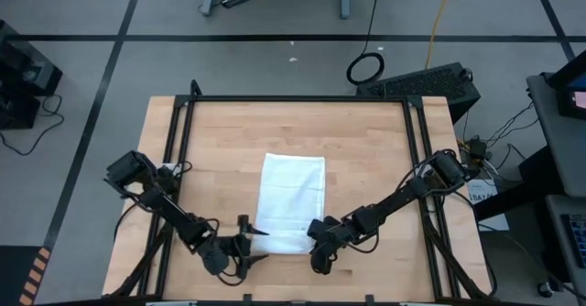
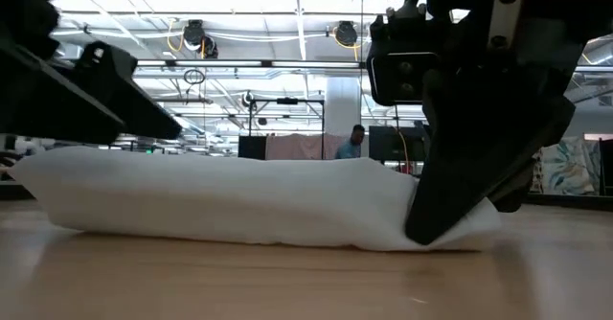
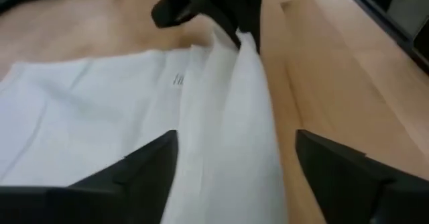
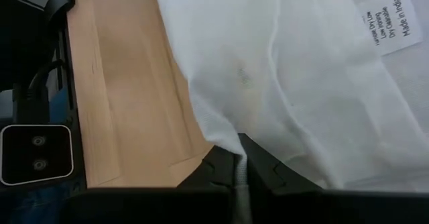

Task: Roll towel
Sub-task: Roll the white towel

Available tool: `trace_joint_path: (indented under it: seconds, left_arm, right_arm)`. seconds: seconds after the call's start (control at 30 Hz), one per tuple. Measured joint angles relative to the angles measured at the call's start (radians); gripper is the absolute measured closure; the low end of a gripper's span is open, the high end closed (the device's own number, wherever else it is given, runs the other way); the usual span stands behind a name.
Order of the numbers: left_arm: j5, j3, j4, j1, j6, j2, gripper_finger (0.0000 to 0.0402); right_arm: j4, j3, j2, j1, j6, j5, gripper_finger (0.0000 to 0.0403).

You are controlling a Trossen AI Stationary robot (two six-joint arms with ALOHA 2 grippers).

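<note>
I have the right gripper (image 4: 242, 165) clenched on the near hem of the towel (image 1: 293, 201), at the corner on its own side; its wrist view shows a pinch of white cloth squeezed between the closed fingers. The left gripper (image 1: 247, 244) sits at the other near corner, released, its fingers (image 3: 144, 167) spread wide with the hem lying between them and nothing caught yet. From table height the near edge already stands as a low, soft ridge above the desk (image 1: 220, 141), so I judge the roll is only just starting. To do it well I would close the left on its corner before moving, then carry both corners up and over together toward the far end, keeping the ridge square. Beyond the hem the cloth lies flat on the wood, label (image 4: 389, 23) face up, reaching toward the middle of the desk.
</note>
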Motion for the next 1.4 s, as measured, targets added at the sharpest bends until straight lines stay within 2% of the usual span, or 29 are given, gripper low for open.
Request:
trace_joint_path:
  seconds: [0.17, 0.4, 0.47, 0.6, 0.7, 0.83, 0.93, 1.13, 1.2, 1.4]
  left_arm:
    - [0.116, 0.0, -0.06, 0.049, -0.056, 0.002, 0.0207]
    - [0.253, 0.0, -0.097, 0.109, -0.117, 0.002, 0.0378]
    - [0.274, -0.001, -0.139, 0.131, -0.219, -0.004, 0.039]
    - [0.391, -0.016, -0.176, 0.188, -0.429, -0.033, 0.0392]
    - [0.425, -0.024, -0.183, 0.2, -0.446, -0.057, 0.0396]
    - [0.47, -0.026, -0.183, 0.223, -0.445, -0.109, 0.0396]
    - [0.514, -0.026, -0.188, 0.246, -0.446, -0.137, 0.0396]
    - [0.613, -0.026, -0.199, 0.33, -0.487, -0.144, 0.0397]
    - [0.65, -0.026, -0.211, 0.359, -0.498, -0.144, 0.0397]
    - [0.705, -0.026, -0.242, 0.399, -0.526, -0.144, 0.0397]
  right_arm:
    - [0.0, 0.0, 0.0, -0.002, 0.014, -0.016, 0.0401]
    - [0.001, 0.0, 0.0, -0.006, -0.013, -0.033, 0.0401]
    - [0.001, 0.0, -0.001, -0.009, -0.035, -0.078, 0.0401]
    - [0.003, 0.0, -0.013, -0.027, -0.079, -0.179, 0.0392]
    - [-0.008, 0.0, -0.044, -0.025, -0.157, -0.2, 0.0368]
    - [-0.082, 0.0, -0.112, -0.022, -0.282, -0.201, 0.0316]
    - [-0.178, 0.0, -0.172, -0.006, -0.369, -0.11, 0.027]
    - [-0.218, 0.0, -0.222, 0.116, -0.487, 0.3, 0.0189]
    - [-0.197, 0.0, -0.198, 0.166, -0.486, 0.44, 0.0165]
    - [0.005, -0.001, -0.064, 0.299, -0.535, 0.683, 0.0118]
